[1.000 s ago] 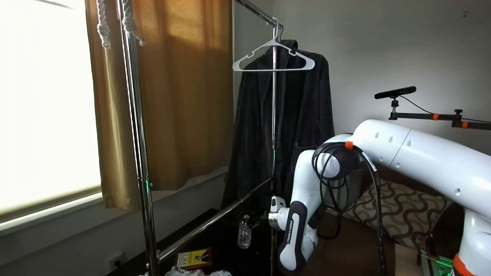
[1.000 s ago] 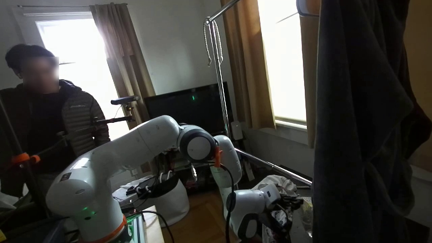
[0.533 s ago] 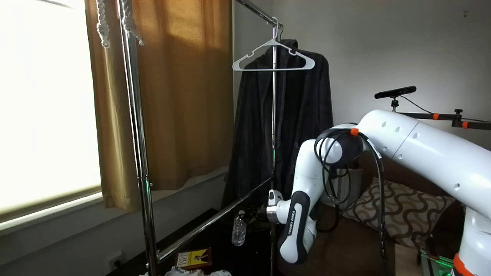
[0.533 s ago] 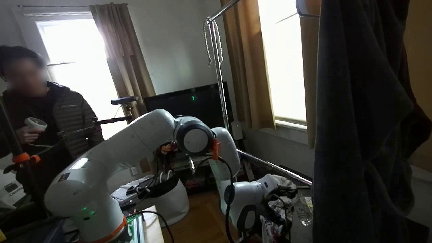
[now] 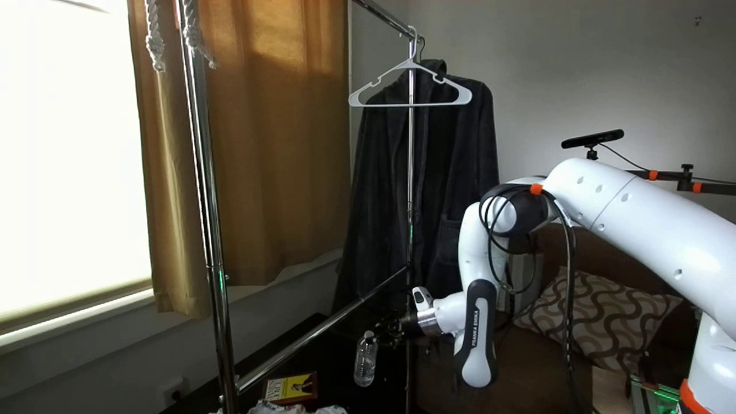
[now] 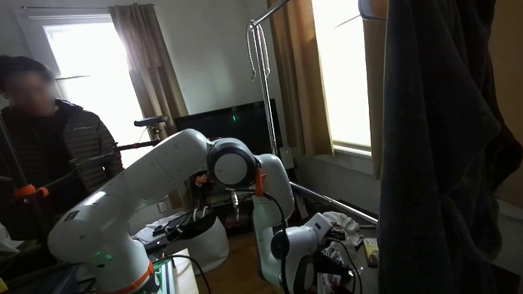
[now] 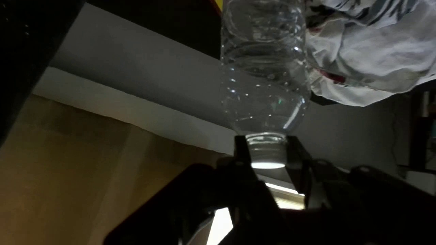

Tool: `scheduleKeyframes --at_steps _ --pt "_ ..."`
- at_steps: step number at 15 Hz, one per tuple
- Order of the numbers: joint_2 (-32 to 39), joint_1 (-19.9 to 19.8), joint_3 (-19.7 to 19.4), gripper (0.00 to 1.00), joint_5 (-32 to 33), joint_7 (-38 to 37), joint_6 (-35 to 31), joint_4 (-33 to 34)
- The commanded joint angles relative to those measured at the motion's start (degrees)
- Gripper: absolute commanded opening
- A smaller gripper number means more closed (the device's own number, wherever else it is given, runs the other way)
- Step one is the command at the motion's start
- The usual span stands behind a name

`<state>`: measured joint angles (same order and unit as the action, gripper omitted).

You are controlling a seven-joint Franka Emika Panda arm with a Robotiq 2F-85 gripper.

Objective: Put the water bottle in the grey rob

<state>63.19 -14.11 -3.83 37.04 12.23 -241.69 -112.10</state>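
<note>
The clear water bottle (image 7: 265,78) hangs cap up from my gripper (image 7: 267,151), whose two fingers pinch it at the neck and pale cap. In an exterior view the bottle (image 5: 365,362) tilts slightly, in the air above a dark surface. The grey rob (image 5: 460,155) is a long dark robe hanging at the far end of the rack, with a pocket (image 5: 454,241) low on its front. My gripper and bottle appear below and left of that pocket in this view, apart from the cloth. Another exterior view shows the rob (image 6: 429,143) large at the right; the bottle is hard to make out there.
A chrome rack has an upright post (image 5: 208,218) and a low crossbar (image 5: 322,330) near the bottle. An unused white hanger (image 5: 440,104) hangs before the rob. Below lie a yellow book (image 5: 291,387) and crumpled white cloth (image 7: 374,61). A person (image 6: 90,139) stands behind the arm.
The arm's elbow has risen and drawn back toward its base. The gripper has tilted, and the bottle, still held, went up slightly and then came down again.
</note>
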Motion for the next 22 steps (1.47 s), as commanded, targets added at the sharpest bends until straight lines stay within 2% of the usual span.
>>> scheduleKeyframes --at_steps 1,4,7,9,13,16,19,22 --pt "-7.2 -13.2 7.8 0.08 16.0 10.9 0.0 -9.2" --pt "-10.0 -25.5 14.0 0.08 28.6 14.6 0.0 -13.5" --pt "-13.8 -34.3 17.9 0.08 30.7 13.4 0.0 -19.9" --pt "-15.9 -39.1 20.4 0.08 28.3 13.4 0.0 -23.5" --pt "-21.3 -45.7 25.3 0.08 19.5 14.2 0.1 -32.6" --pt "-25.4 -51.2 31.3 0.08 10.7 14.7 0.1 -38.8" --pt "-30.2 -53.5 35.9 0.08 2.2 14.6 0.1 -43.5" --pt "-35.0 -58.0 44.1 0.08 -4.8 14.8 0.1 -46.7"
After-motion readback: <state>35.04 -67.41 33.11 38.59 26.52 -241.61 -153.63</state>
